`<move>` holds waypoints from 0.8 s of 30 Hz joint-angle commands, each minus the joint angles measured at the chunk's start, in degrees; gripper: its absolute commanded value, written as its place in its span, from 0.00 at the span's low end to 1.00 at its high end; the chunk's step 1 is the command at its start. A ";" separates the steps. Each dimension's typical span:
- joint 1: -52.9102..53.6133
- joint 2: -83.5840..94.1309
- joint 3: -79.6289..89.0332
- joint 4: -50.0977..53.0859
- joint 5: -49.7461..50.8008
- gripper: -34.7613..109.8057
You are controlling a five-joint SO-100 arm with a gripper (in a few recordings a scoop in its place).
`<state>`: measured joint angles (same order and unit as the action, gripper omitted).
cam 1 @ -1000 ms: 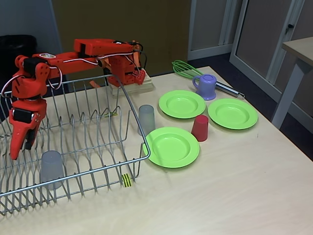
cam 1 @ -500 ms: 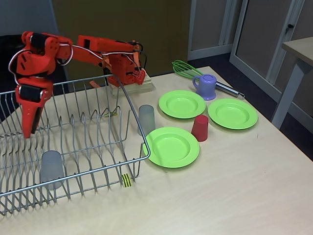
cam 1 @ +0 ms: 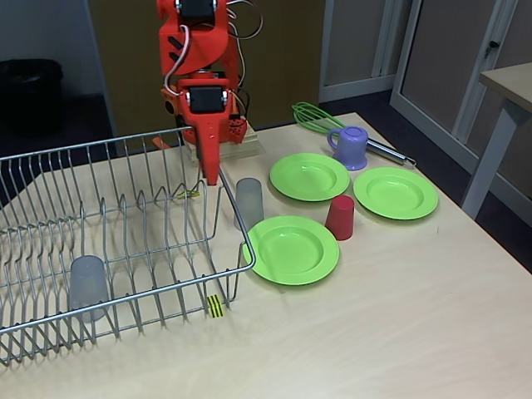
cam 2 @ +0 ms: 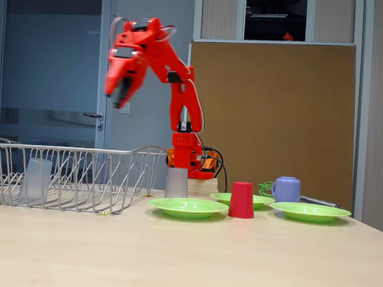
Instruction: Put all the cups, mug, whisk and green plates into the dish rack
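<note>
High fixed view
Gripper (cam 1: 210,170): red, tilted down over the rack's right end, above the wires and just left of the loose grey cup; nothing is between its fingers, and I cannot tell whether they are parted or together.
Rack (cam 1: 125,274): silver wire, on the left half of the table (cam 1: 374,332), with a yellow-black tag (cam 1: 215,306) on its front.
Racked cup (cam 1: 87,287): translucent grey, standing inside the rack near its front left.
Loose grey cup (cam 1: 248,203): on the table just outside the rack's right end, near the front plate.
Red cup (cam 1: 339,217): on the table between the three plates, close to the front plate's right rim.
Front plate (cam 1: 293,249): lime green, flat, just right of the rack's corner.
Back plate (cam 1: 309,176): flat, behind the red cup.
Right plate (cam 1: 395,192): flat, right of the back plate.
Mug (cam 1: 351,147): lilac, behind the plates, with its handle on the picture's left.
Whisk (cam 1: 349,131): lying behind the mug, green loops to the left, silver handle running right.

Low side fixed view
Gripper (cam 2: 120,90): blurred, raised well above the rack, tilted down; its opening cannot be told.
Rack (cam 2: 79,175): at the left, holding the racked cup (cam 2: 36,181).
Loose grey cup (cam 2: 177,182): behind the front plate (cam 2: 187,208).
Red cup (cam 2: 241,200): between front plate and right plate (cam 2: 309,211).
Mug (cam 2: 286,189): behind the right plate.
Whisk (cam 2: 265,187): green loops peeking out left of the mug.
</note>
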<state>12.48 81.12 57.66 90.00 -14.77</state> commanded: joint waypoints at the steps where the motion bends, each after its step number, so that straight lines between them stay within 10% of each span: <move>1: -5.01 9.05 10.81 -1.41 3.87 0.39; 24: -14.85 37.35 65.57 -11.07 8.96 0.53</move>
<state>-1.76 116.10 121.29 79.45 -7.12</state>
